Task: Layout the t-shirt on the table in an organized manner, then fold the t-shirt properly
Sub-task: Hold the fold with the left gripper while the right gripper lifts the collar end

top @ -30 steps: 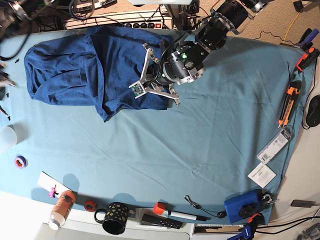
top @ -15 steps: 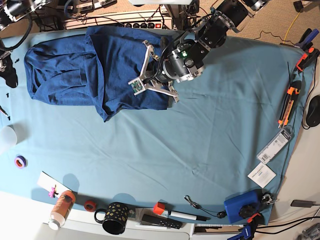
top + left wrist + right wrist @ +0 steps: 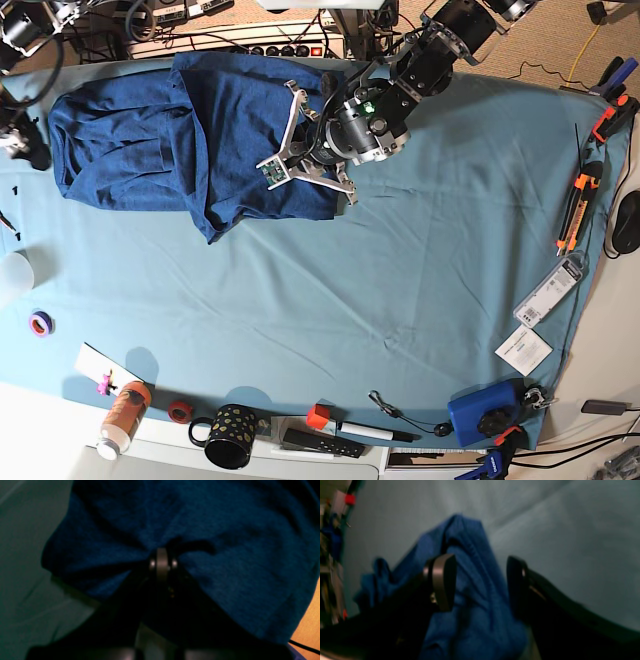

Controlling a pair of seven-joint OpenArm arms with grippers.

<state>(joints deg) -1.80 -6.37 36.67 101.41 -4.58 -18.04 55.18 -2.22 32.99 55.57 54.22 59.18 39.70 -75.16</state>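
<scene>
Teal table (image 3: 400, 260) wide bare, t-shirt (image 3: 150, 130) at far edge, left pincer (image 3: 162, 562) clenched on it, right pincer (image 3: 480, 580) released

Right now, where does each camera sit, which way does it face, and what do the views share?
Base: overhead, looking straight down on the table and the t-shirt; the left arm reaches in from the top edge.
Left wrist: on the left arm, looking along the left claw, which is shut on a pinch of t-shirt.
Right wrist: on the right arm, looking along the open right claw, blurred, with t-shirt between its fingers.
Shared: all three show the dark blue t-shirt on the teal table.
</scene>
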